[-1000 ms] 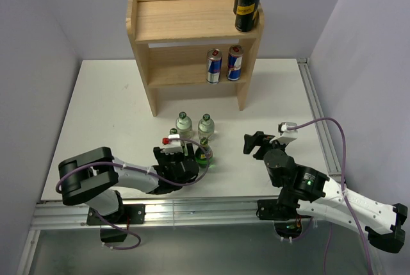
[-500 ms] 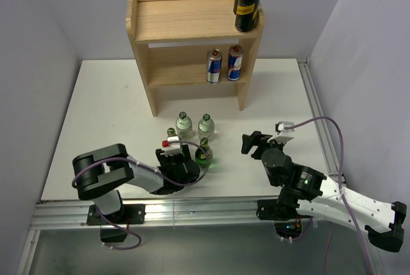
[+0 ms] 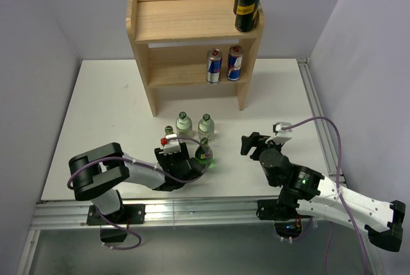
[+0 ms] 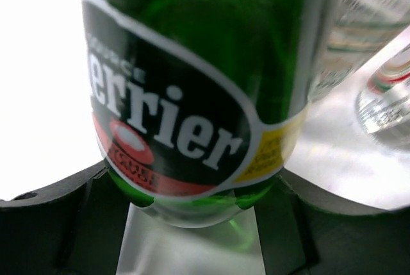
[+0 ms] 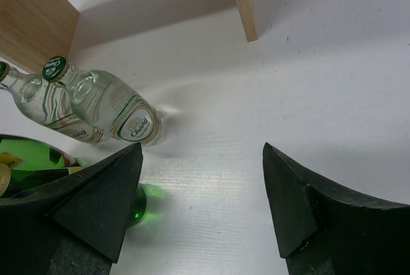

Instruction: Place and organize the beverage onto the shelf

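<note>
A green Perrier bottle (image 3: 204, 154) stands upright on the white table in front of the light-wood shelf (image 3: 186, 20). My left gripper (image 3: 194, 159) is shut on the lower body of that Perrier bottle (image 4: 192, 95); a dark finger (image 4: 61, 208) presses against each side. To the right, my right gripper (image 3: 252, 143) hangs open well above the table with nothing between its fingers (image 5: 96, 191). Two clear Chang bottles (image 3: 184, 123) (image 3: 205, 125) stand behind the green one. The held bottle (image 3: 169, 131) is at their left.
Two black-and-yellow cans (image 3: 247, 4) stand at the right end of the shelf's top tier. Two Red Bull cans (image 3: 214, 66) (image 3: 235, 63) stand on the lower tier. A shelf leg (image 5: 242, 2) shows ahead of my right gripper (image 5: 202, 185). Walls close in on both sides.
My left gripper has gone from wide open to shut on the green bottle. The right gripper has crept a little left toward the bottles.
</note>
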Motion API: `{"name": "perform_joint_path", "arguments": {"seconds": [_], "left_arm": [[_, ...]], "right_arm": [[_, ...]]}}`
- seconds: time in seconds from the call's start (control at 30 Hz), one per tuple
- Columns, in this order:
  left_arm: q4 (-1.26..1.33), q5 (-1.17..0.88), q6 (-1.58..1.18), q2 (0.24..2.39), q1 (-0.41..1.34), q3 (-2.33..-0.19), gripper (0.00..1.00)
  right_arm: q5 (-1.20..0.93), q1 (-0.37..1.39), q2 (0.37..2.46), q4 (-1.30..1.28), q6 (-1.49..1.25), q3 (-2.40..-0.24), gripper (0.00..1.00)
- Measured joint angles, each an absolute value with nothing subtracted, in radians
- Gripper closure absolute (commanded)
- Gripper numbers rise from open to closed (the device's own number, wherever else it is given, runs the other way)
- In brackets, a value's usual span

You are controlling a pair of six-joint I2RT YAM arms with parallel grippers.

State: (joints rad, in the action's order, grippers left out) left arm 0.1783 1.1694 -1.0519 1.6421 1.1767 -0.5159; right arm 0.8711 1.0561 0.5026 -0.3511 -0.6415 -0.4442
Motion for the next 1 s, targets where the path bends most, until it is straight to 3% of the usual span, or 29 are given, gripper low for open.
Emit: {"name": "perform_joint_path", "arguments": {"seconds": [0.17,0.4,1.0], "left_arm": [[-0.158,1.158,-1.224,1.577,1.235,-0.571,1.00],[-0.435,1.153,-1.357,1.473,1.309,-0.638,1.00],[-0.724,1.235,-1.574,1.440,1.334,-0.731,1.00]], "right_arm": [[0.871,1.056,0.501,-0.352,-0.642,-0.444,0.18],[0.871,1.056,0.494,-0.351,-0.642,-0.442,0.18],[0.872,1.056,0.485,-0.351,-0.642,-0.437,0.18]]}}
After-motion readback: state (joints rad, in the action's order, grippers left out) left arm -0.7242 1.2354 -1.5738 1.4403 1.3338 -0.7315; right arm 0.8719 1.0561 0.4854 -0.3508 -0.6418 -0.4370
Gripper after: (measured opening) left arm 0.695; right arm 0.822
